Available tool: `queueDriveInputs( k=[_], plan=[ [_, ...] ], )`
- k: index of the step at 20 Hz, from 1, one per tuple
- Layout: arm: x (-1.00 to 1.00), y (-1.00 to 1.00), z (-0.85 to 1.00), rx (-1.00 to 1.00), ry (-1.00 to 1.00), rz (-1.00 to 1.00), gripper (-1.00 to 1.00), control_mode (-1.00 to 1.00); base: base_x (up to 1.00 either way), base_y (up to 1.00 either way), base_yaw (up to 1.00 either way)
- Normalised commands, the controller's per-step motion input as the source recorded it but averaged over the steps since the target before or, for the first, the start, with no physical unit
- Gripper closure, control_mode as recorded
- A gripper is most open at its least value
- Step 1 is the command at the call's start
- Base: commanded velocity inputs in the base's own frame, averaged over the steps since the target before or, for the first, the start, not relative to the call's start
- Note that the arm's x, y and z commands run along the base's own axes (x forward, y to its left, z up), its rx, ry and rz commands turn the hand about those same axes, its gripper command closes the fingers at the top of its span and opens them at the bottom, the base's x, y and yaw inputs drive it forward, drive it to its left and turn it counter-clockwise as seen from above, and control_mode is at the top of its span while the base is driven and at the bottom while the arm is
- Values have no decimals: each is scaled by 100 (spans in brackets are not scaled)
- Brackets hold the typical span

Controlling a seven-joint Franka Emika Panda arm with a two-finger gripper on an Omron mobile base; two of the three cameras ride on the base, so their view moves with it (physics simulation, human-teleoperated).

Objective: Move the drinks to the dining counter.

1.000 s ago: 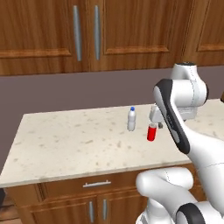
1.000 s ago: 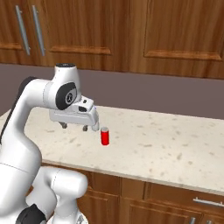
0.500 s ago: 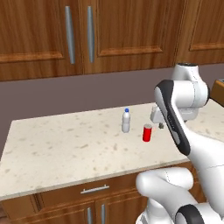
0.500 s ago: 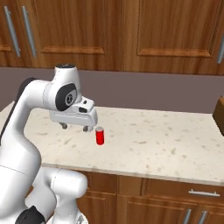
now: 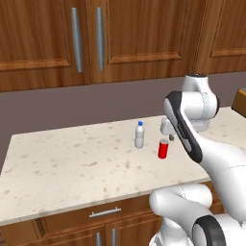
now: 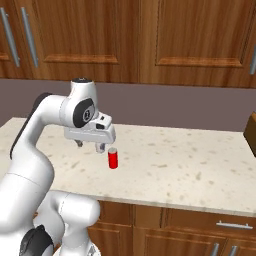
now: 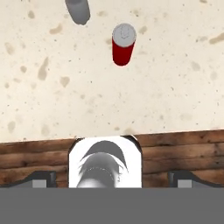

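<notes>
Gripper (image 6: 90, 146) hangs fully open and empty above the red can (image 6: 113, 158); the water bottle (image 5: 139, 135) stands close, liable to topple during descent.

1. The white arm is rising from the base, bending at its dark elbow joint and reaching forward.
2. The wrist is turning the hand to point downward.
3. The gripper (image 6: 89, 146) is hanging with its jaws spread wide apart, gripping nothing.
</notes>
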Motion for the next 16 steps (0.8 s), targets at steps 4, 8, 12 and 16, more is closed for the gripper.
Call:
queueDriveInputs(
  k=[4, 8, 12, 16],
  plan=[
    [26, 0, -39, 0, 0, 0, -100, -100, 0, 0, 0],
    [12, 0, -33, 0, 0, 0, -100, -100, 0, 0, 0],
    [12, 0, -34, 0, 0, 0, -100, -100, 0, 0, 0],
    [8, 0, -33, 0, 0, 0, -100, -100, 0, 0, 0]
  ],
)
